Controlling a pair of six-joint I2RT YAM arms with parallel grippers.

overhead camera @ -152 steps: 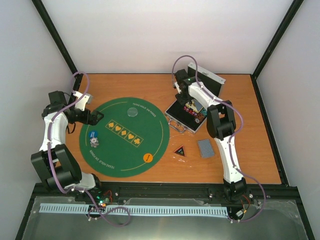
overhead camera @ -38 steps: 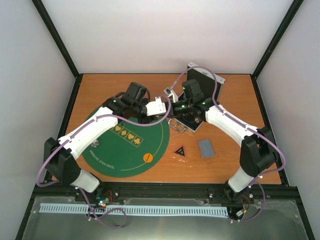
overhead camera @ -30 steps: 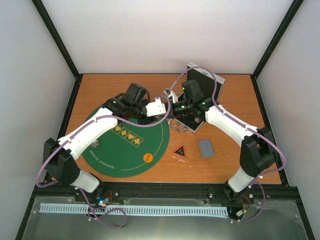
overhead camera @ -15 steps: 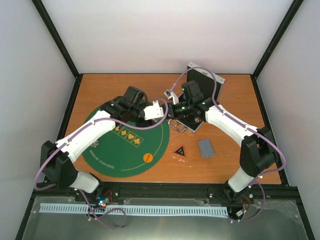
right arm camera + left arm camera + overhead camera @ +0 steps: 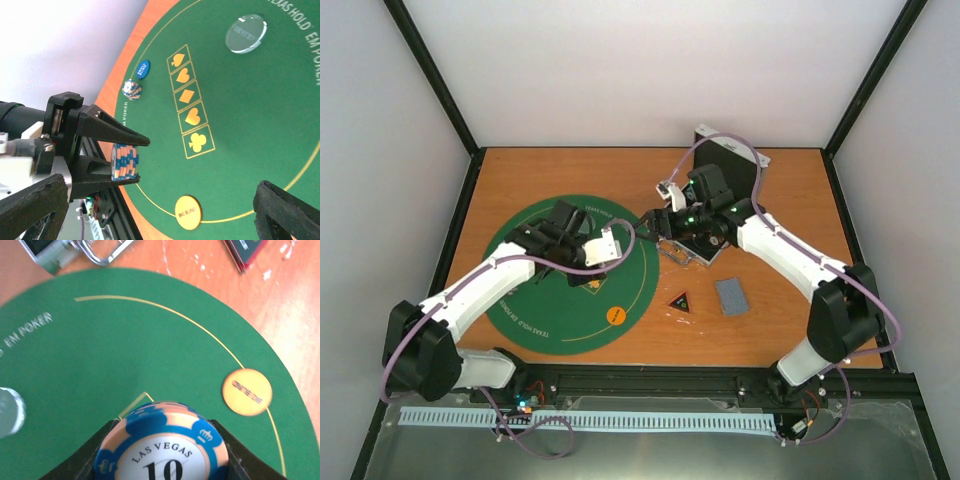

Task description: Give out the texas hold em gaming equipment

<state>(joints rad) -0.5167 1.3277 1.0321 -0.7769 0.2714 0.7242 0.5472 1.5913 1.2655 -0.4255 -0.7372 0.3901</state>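
A stack of blue-and-peach striped poker chips sits between the fingers of my left gripper, which is shut on it above the green mat. The right wrist view shows the same stack edge-on in the left gripper's black fingers. My right gripper stands wide open with nothing in it, near the case's front corner. On the mat lie an orange disc, a clear disc, a small blue disc and a short chip stack.
The open silver case stands right of the mat, its lid raised behind it. A black triangular marker and grey-blue-backed cards lie on the wooden table in front of the case. Black frame rails border the table.
The grippers met by the case; my right gripper opened and let go of the chip stack. My left gripper carried the stack toward the mat's near side.
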